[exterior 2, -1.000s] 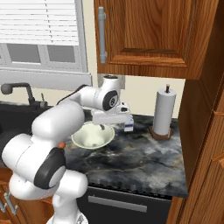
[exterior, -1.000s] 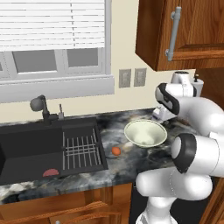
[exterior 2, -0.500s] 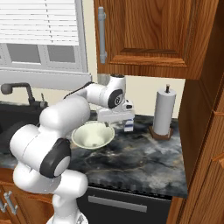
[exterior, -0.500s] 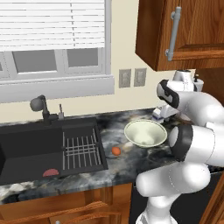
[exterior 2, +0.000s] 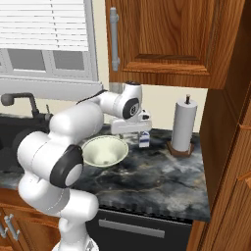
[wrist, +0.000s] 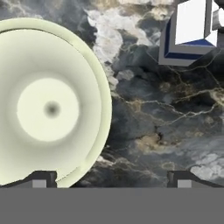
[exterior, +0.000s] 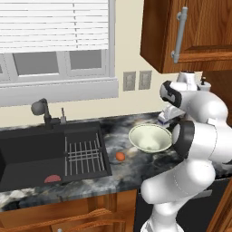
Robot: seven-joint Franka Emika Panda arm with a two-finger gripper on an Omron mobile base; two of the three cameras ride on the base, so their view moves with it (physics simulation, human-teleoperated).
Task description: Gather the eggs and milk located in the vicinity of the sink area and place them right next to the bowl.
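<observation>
The pale greenish-white bowl (exterior: 149, 138) (exterior 2: 104, 151) (wrist: 48, 105) sits on the dark marble counter. Close by its far right side stands the milk (exterior: 161, 120) (exterior 2: 144, 139) (wrist: 190, 30), a small white carton with a blue patch, upright. My gripper (exterior: 168, 117) (exterior 2: 128, 135) (wrist: 111, 179) hangs open over the counter between bowl and milk, nothing between its fingertips (wrist: 41, 177). One orange-brown egg (exterior: 120, 156) lies on the counter between the black sink (exterior: 27, 158) and the bowl, a short way from the bowl's left rim.
A wire rack (exterior: 84, 154) lies in the sink's right part, a flat red piece (exterior: 53, 178) on its floor, a dark faucet (exterior: 43, 111) behind. A paper-towel roll (exterior 2: 183, 126) stands right of the milk. Wooden cabinets (exterior 2: 162, 39) hang overhead.
The hand has stayed almost in place over the bowl and milk. The arm's elbow has swung upward and closer to the bowl. Milk, bowl and egg have not moved.
</observation>
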